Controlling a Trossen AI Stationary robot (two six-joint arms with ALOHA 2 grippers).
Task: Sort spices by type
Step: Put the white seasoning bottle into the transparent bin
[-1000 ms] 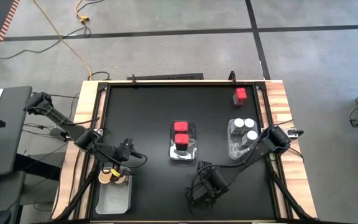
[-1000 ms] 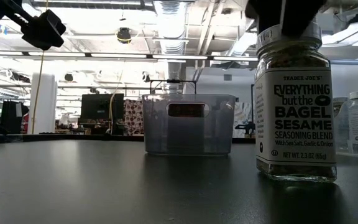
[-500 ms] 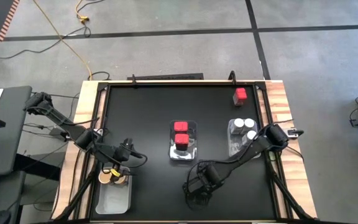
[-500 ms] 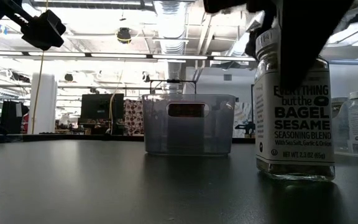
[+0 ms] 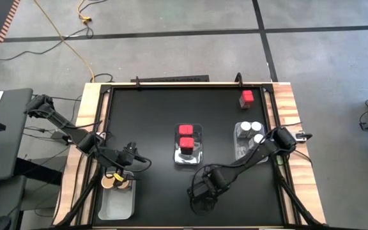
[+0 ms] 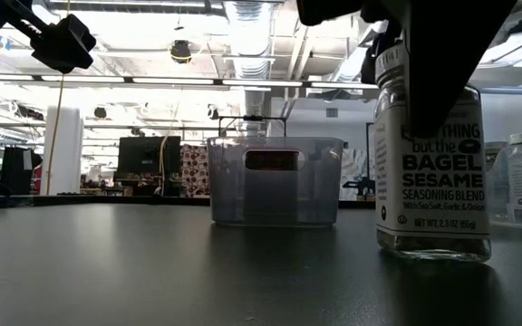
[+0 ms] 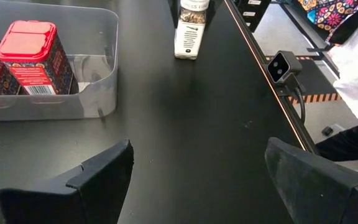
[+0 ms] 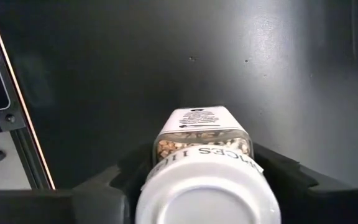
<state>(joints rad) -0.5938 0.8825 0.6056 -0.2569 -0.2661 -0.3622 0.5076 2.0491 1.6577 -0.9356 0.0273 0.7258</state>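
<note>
Black tabletop (image 5: 145,121) carries three clear bins and the spice containers. The right gripper (image 5: 203,193) is low at the near edge of the table, with its fingers (image 8: 291,177) on either side of a glass jar of bagel sesame seasoning (image 6: 431,158) that has a white round lid (image 8: 207,193); the fingers hug the jar just under the lid, though I cannot tell whether they are truly pressing on it. In the low view the jar's base sits on the table.

The left gripper (image 5: 128,158) waits over the left side of the table, just above the left bin (image 5: 116,201), its fingers (image 7: 101,177) spread wide with nothing between them. Two tan round-topped jars (image 5: 114,181) lie at that bin's far end.

Two red square-topped tins (image 5: 186,135) stand in the middle bin (image 5: 188,158). White-lidded jars (image 5: 251,131) stand in the right bin (image 5: 241,153), partly hidden by the right arm. One more red tin (image 5: 247,98) stands alone on the table near the far right corner
</note>
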